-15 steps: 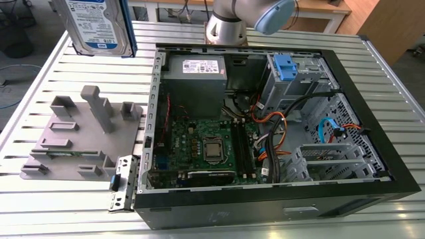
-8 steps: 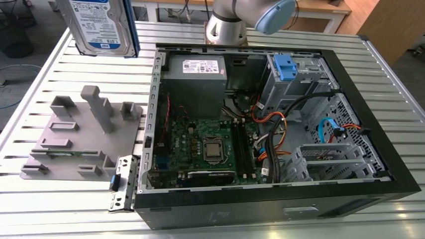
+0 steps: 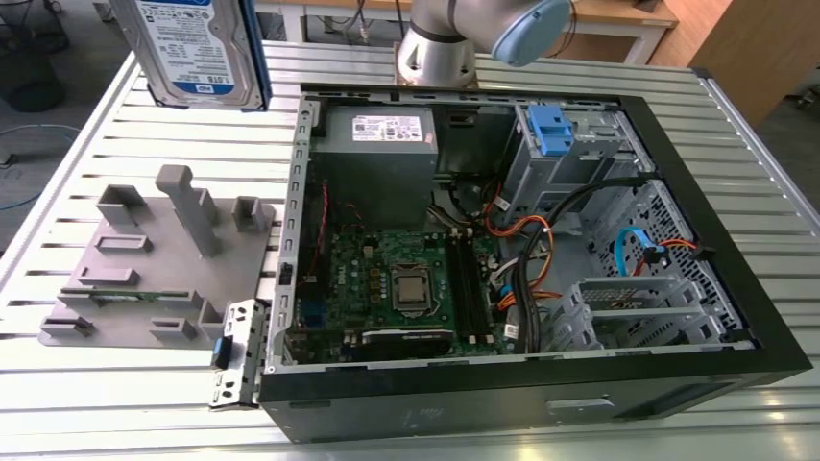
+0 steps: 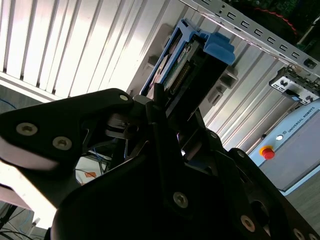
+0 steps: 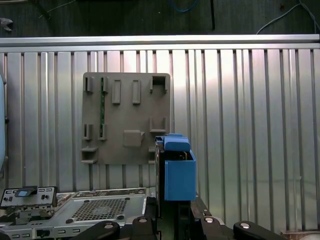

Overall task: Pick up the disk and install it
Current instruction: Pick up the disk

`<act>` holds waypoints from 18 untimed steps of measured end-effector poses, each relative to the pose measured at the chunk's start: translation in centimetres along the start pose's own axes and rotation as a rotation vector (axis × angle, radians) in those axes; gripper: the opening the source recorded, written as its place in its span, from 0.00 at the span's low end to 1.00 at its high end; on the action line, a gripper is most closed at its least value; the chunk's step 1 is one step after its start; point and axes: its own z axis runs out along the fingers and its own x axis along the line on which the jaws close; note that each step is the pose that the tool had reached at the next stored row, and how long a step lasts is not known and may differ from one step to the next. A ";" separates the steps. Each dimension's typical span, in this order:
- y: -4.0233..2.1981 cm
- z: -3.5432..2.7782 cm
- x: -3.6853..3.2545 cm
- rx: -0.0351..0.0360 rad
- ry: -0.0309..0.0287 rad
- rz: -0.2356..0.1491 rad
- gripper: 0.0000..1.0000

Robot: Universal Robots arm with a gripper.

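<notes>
Carrying is judged in hand: the disk [image 3: 199, 48] is clamped by the gripper [image 5: 173, 210], aloft at the case's [image 3: 539, 405] 11 o'clock; square alignment with a bay is probably called for.

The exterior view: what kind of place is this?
Probably a robot lab or workshop: a robot arm stands by an open computer case on a slatted metal table, and the gripper holds the disk.

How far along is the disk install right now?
Done: the disk is off the grey holder. In hand: the gripper is shut on it, holding it up over the table. Left: installing; the disk is outside the open computer case, at the exterior view's left.
</notes>
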 end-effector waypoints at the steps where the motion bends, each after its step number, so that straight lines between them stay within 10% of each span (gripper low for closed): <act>1: -0.05 0.00 0.00 0.0000 0.0000 0.000 0.35; 18: -1.42 -0.01 -0.06 0.0001 -0.0001 0.000 0.35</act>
